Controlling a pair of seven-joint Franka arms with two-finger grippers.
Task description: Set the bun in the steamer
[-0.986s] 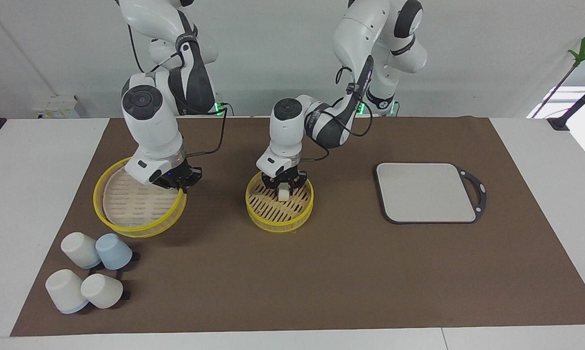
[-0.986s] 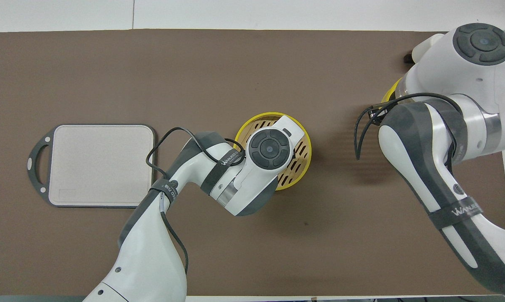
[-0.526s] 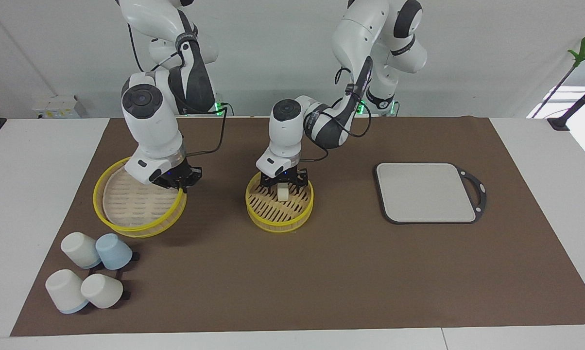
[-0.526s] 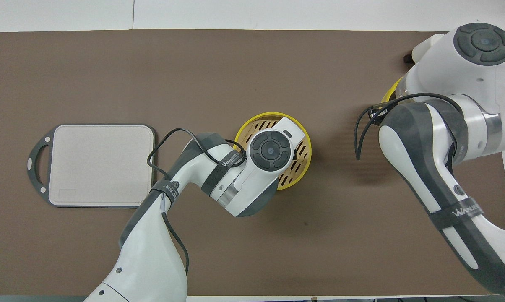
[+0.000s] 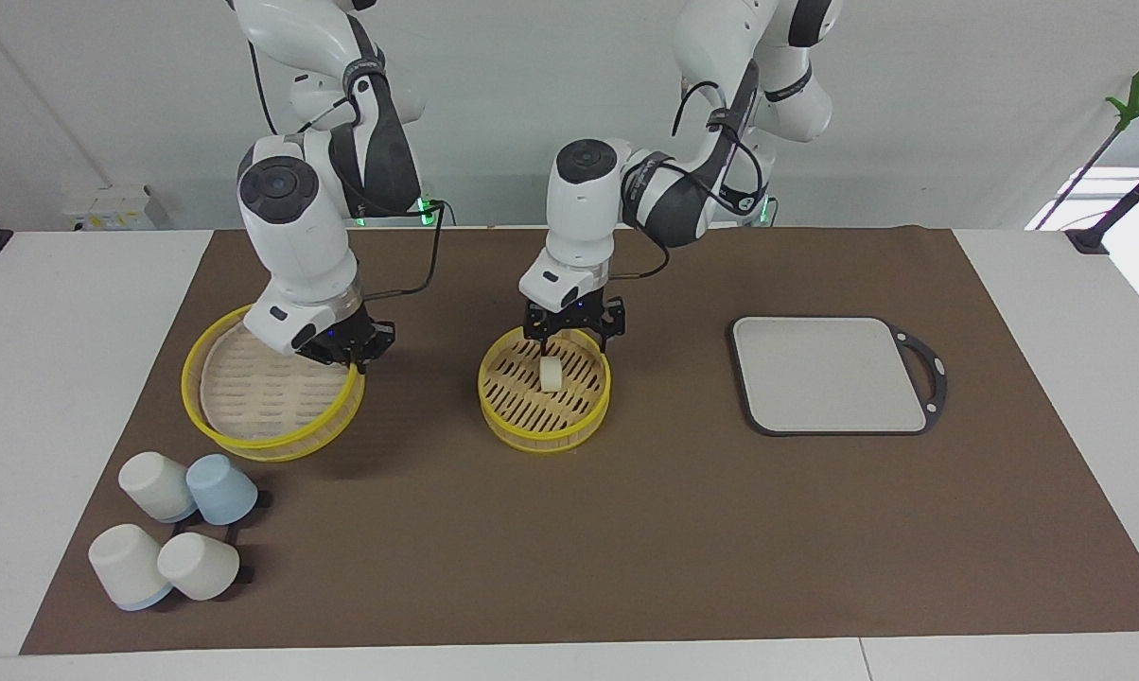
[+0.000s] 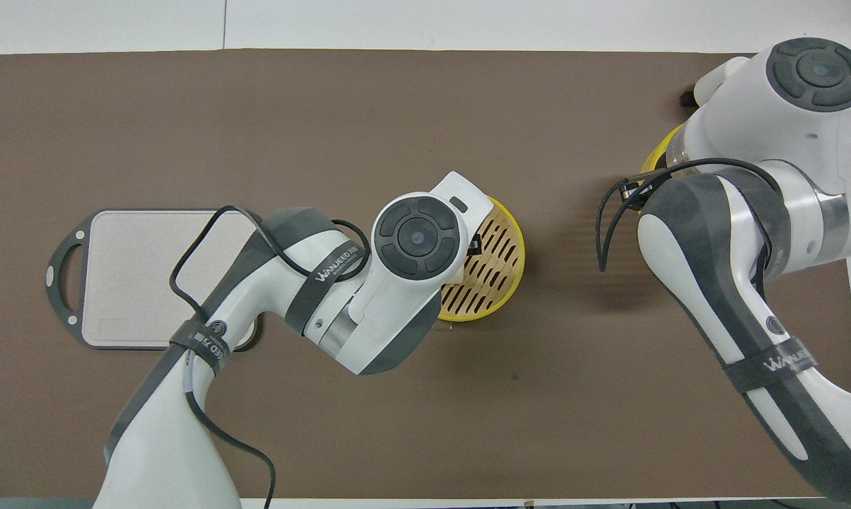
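A robotics lab: two white arms mounted at a white table [image 5: 78, 312] draped with a brown mat [image 5: 626, 530], bare white wall just past the table's edge.

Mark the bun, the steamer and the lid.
bun [image 5: 551, 375], facing view, middle of its pale side.
steamer [image 5: 543, 437], facing view, yellow rim farthest from the robots.
lid [image 5: 248, 397], facing view, bare pale slatted surface.
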